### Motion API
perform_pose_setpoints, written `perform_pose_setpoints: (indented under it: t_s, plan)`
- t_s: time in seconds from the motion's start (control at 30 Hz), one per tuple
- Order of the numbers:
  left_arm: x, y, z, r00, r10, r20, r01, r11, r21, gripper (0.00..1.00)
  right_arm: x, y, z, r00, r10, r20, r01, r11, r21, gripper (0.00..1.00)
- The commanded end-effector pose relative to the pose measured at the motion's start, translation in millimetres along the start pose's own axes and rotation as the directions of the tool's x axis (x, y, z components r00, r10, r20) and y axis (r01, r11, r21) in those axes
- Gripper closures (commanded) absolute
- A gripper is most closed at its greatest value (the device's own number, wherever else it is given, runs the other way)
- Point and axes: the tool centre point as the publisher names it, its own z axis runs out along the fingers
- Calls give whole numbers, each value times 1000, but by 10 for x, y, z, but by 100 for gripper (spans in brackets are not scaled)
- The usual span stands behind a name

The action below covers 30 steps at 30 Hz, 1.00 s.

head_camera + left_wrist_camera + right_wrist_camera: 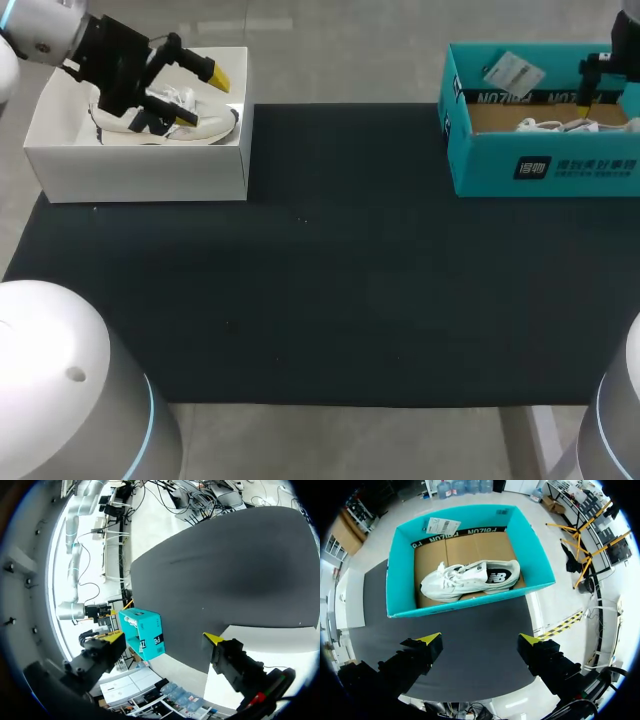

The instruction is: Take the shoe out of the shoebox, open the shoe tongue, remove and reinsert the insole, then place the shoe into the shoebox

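A white sneaker [470,580] sits upright on the cardboard floor of the teal shoebox [400,580]. My right gripper [480,640] hangs open above the box's near wall, nothing between its fingers. In the head view the teal shoebox [545,160] stands at the back right with the sneaker [560,125] inside and my right gripper [590,100] over it. At the back left, my left gripper [200,95] is open over a white shoebox [140,165] that holds another white shoe [205,128]. In the left wrist view my left gripper [165,637] is empty and faces across the mat toward the teal shoebox [145,632].
A black mat [330,280] covers the table between the two boxes. A white paper tag [442,526] lies against the teal box's far wall. The white box's rim [270,635] shows beside the left fingers.
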Motion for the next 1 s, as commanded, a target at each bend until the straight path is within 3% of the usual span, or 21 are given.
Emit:
perform_pose_setpoints:
  t_s: [0.03, 0.4, 0.57, 0.8, 0.87, 1.0]
  plan:
    - [118, 268, -126, 997, 47, -56, -47, 999, 13, 0, -1, -16, 4, 1000, 1, 0, -1, 1000, -5, 0]
    - [630, 740, -571, 945, 176, -275, -166, 984, 60, 0, -1, -16, 4, 1000, 1, 0, -1, 1000, -5, 0]
    - [908, 925, -705, 901, 190, -390, -193, 981, 31, 0, -1, -16, 4, 1000, 1, 0, -1, 1000, -5, 0]
    - [1462, 1295, -793, 829, 101, -550, -136, 990, -23, 0, -1, -16, 4, 1000, 1, 0, -1, 1000, -5, 0]
    - [1498, 1322, -795, 787, 41, -616, -105, 992, -69, 0, -1, -16, 4, 1000, 1, 0, -1, 1000, -5, 0]
    - [1498, 1322, -795, 787, 41, -616, -105, 992, -69, 0, -1, -16, 4, 1000, 1, 0, -1, 1000, -5, 0]
